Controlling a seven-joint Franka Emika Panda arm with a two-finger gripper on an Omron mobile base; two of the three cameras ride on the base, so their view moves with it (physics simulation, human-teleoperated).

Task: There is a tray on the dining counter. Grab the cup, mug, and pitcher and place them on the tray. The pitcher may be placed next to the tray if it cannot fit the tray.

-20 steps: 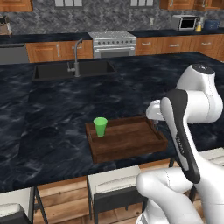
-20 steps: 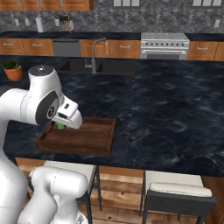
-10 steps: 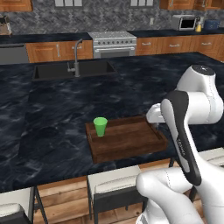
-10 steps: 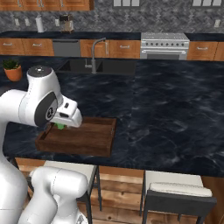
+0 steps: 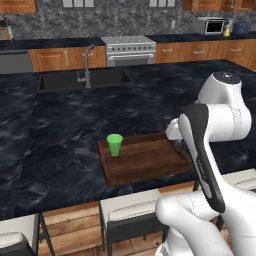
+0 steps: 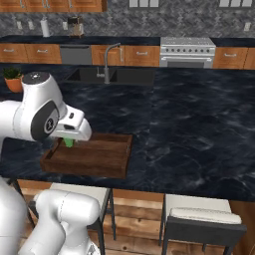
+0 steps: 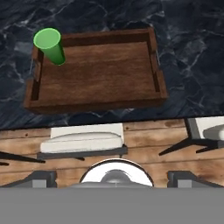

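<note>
1. Change over the last second: none of note. The cup (image 5: 114, 144) stands upright inside the tray (image 5: 145, 162), in the tray's far corner on the robot's left. Tray and cup lie exactly as they did a second ago.
2. Meaning for the task: the cup appears to be delivered and let go. By that reading one of the three vessels is done and two remain to be fetched. The rest of the tray floor is bare wood, which looks like room enough for a second small vessel beside the cup.
3. Setting: the tray rests on the dining counter (image 5: 60, 130), close to the counter's near edge. The sink (image 5: 80, 80) and faucet (image 5: 88, 62) lie well beyond the tray's far rim. A padded stool (image 7: 85, 142) stands below the tray's near rim.
4. Arm pose: the arm has stayed folded, with the elbow high and the forearm doubled back. The hand hangs over the tray's near rim and looks down, so the hand view takes in the whole tray and the stools beneath it.
5. Jaws: the gripper (image 7: 114, 178) is released. Its fingertips (image 7: 43, 177) stand wide apart, nothing is between them, and they are well clear of the cup.
6. Judgement on the next move: the arm will probably need to leave the tray and seek the next vessel elsewhere.
</note>
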